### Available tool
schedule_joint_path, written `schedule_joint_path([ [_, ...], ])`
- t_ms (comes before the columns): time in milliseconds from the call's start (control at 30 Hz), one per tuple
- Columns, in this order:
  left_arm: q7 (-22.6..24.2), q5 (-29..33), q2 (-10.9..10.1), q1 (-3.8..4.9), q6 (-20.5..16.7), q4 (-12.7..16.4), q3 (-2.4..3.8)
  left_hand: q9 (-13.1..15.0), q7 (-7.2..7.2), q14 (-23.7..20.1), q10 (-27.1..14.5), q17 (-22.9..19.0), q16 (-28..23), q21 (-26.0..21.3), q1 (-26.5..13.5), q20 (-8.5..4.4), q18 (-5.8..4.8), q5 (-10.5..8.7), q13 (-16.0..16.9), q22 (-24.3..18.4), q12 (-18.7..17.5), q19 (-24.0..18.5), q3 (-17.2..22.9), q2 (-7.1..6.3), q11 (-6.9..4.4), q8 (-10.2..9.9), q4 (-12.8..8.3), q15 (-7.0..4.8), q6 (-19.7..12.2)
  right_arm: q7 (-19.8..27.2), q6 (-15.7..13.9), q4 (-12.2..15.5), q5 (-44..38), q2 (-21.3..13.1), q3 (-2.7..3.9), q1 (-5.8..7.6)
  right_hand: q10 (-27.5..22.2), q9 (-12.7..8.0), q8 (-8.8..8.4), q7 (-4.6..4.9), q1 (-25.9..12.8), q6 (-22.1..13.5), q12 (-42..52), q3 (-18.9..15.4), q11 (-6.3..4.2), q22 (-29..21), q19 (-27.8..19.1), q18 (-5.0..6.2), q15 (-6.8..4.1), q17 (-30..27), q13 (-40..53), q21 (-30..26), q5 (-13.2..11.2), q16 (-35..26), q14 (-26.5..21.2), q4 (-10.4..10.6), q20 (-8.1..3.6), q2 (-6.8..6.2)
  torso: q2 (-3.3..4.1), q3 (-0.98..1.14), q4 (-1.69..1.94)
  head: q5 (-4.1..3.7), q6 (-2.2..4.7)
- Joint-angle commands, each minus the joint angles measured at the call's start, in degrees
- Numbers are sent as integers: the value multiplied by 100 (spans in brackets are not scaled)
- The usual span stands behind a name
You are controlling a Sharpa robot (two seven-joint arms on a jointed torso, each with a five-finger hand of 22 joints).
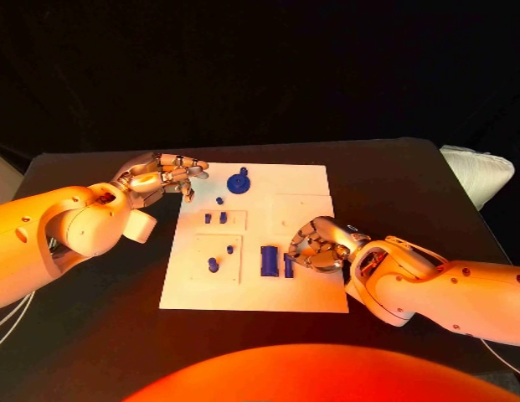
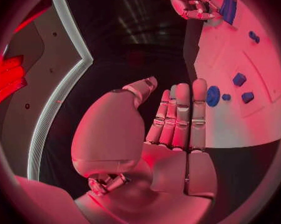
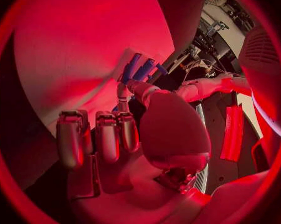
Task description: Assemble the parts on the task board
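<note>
Left hand (image 1: 161, 178) at the far left corner of the white rectangular task board (image 1: 308, 297), fingers straight and close together, palm bare, holding nothing, hovering over the black worktop (image 1: 90, 335) just off the board's edge. Just beside its fingertips, on the board: a round blue disc-shaped part with a stem (image 1: 239, 180), then a tiny blue peg (image 1: 220, 200) and two short upright blue parts (image 1: 215, 218) a little nearer. Further towards the near edge, a small blue peg (image 1: 229, 249) and a blue oval part (image 1: 213, 265) in a shallow square recess.

Towards the board's near right: a tall flat blue rectangular block (image 1: 268, 261) and a slimmer blue bar (image 1: 289, 266) standing side by side, directly in front of the right hand (image 1: 319, 244). Fingers curled inward, thumb and one fingertip reaching towards the blue pieces; cannot tell whether touching or pinching the bar or clear of it. Remaining fingers folded at the palm, hand over the board's right half.
</note>
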Motion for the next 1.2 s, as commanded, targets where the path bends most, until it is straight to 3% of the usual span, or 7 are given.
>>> schedule_joint_path([
  [33, 30, -20, 6, 1, 85, 8, 4, -5, -5, -33, -16, 9, -17, -35, 53, 1, 82, -6, 7, -4, 33, -20, -3, 16, -12, 15, 35, -16, -25, 301, -151, 32, 170, 1, -20, -29, 538, 3, -16, -47, -69, -1, 6, -10, -34, 1401, 507, -45, -46, 1507, 1416, 22, 37, 36, 598, 48, -19, 19, -2, -2, 1, 4, 1],
  [433, 26, -21, 8, 1, 84, 6, 4, -8, -1, -33, -18, 9, -18, -34, 57, 1, 82, -7, 7, -1, 35, -17, -5, 15, -11, 9, 40, -16, -36, 528, -332, 64, 351, -26, -19, -29, 524, -17, -54, -35, -55, -49, -33, -66, -25, 1393, 500, -39, -38, 1507, 1399, -10, 32, 36, 598, 61, -15, -50, 4, 2, -2, -1, 1],
  [767, 24, -21, 14, 1, 90, 5, 4, -8, -1, -33, -18, 9, -18, -34, 57, 1, 82, -7, 7, -1, 35, -17, -5, 15, -11, 9, 40, -16, -36, 417, -293, 45, 221, -2, -19, -29, 534, -38, -57, -43, 466, 19, 0, 89, -33, 1398, 504, -43, -44, 1507, 1414, 11, -344, 36, 598, -282, -17, -18, 4, 3, 4, -7, 1],
  [900, 23, -21, 14, 1, 88, 6, 4, -8, -1, -33, -18, 9, -18, -34, 57, 1, 82, -7, 7, -1, 35, -17, -5, 15, -11, 9, 40, -16, -36, 262, -80, 9, 103, 11, -19, -29, 535, -37, -28, -55, 674, 101, 4, 243, -44, 1400, 505, -44, -53, 1507, 1416, 17, -481, 36, 598, -447, -23, 90, 3, -2, 2, -3, 1],
  [1200, 20, -21, 8, 1, 83, 8, 4, -8, -1, -33, -18, 9, -18, -34, 57, 1, 82, -7, 7, -1, 35, -17, -5, 15, -11, 9, 40, -16, -36, 66, 353, -38, -72, 27, -18, -28, 554, -12, 23, -56, 759, 160, 58, 334, -47, 1413, 516, -53, -56, 1507, 1439, 67, -553, 36, 598, -552, -26, 182, -1, -2, -1, -6, 1],
])
